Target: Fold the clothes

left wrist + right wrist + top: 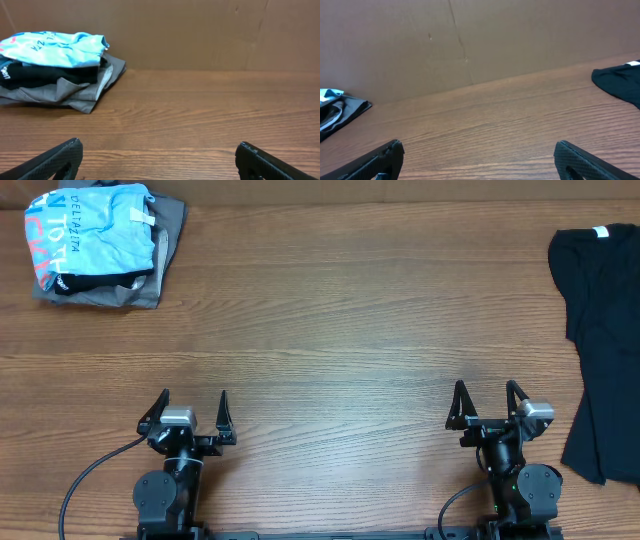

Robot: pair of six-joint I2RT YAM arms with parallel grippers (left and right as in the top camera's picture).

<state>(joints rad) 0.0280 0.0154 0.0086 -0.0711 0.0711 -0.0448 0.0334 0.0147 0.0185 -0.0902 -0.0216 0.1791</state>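
Note:
A folded light blue T-shirt [95, 225] with white print lies on top of a pile at the far left corner, over a black one [95, 280] and a grey one [165, 250]. The pile also shows in the left wrist view [55, 50]. An unfolded black T-shirt [605, 330] lies spread at the right edge, and its corner shows in the right wrist view [620, 80]. My left gripper [193, 402] is open and empty near the front edge, far from the pile. My right gripper [485, 392] is open and empty, left of the black shirt.
The wooden table [330, 340] runs between the pile and the black shirt. A brown cardboard wall [200, 30] stands behind the table's far edge. A black cable [90, 470] trails from the left gripper.

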